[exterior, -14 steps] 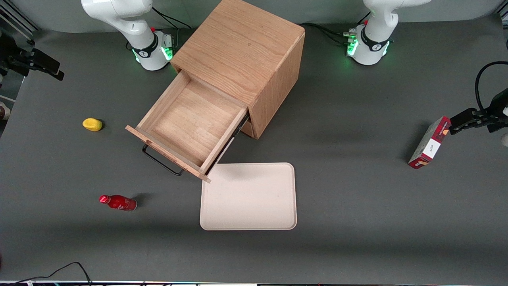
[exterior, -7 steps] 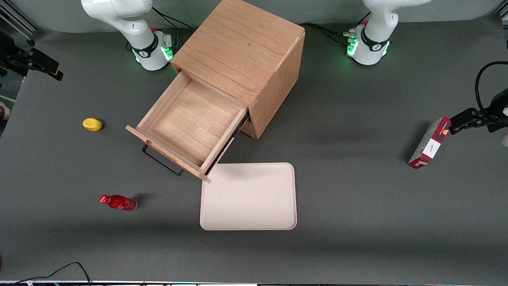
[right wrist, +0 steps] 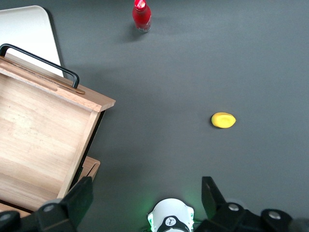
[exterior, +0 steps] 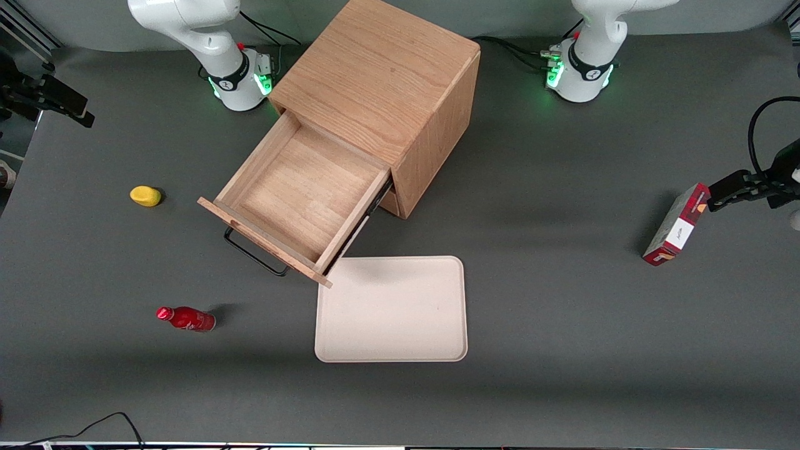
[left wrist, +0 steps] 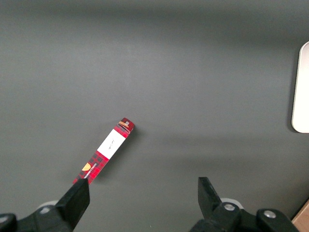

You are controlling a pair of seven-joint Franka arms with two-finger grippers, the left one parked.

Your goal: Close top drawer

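Observation:
The top drawer of the oak cabinet is pulled far out and holds nothing. Its black wire handle faces the front camera at an angle. My gripper hangs high at the working arm's end of the table, well away from the drawer and touching nothing. In the right wrist view the gripper is open wide with nothing between its fingers, looking down on the drawer, its handle and the arm's own base.
A yellow lump lies on the mat toward the working arm's end. A red bottle stands upright nearer the camera. A cream tray sits just in front of the drawer's corner. A red box stands toward the parked arm's end.
My gripper has drifted slightly upward and away from the cabinet. The drawer and the other objects have not moved.

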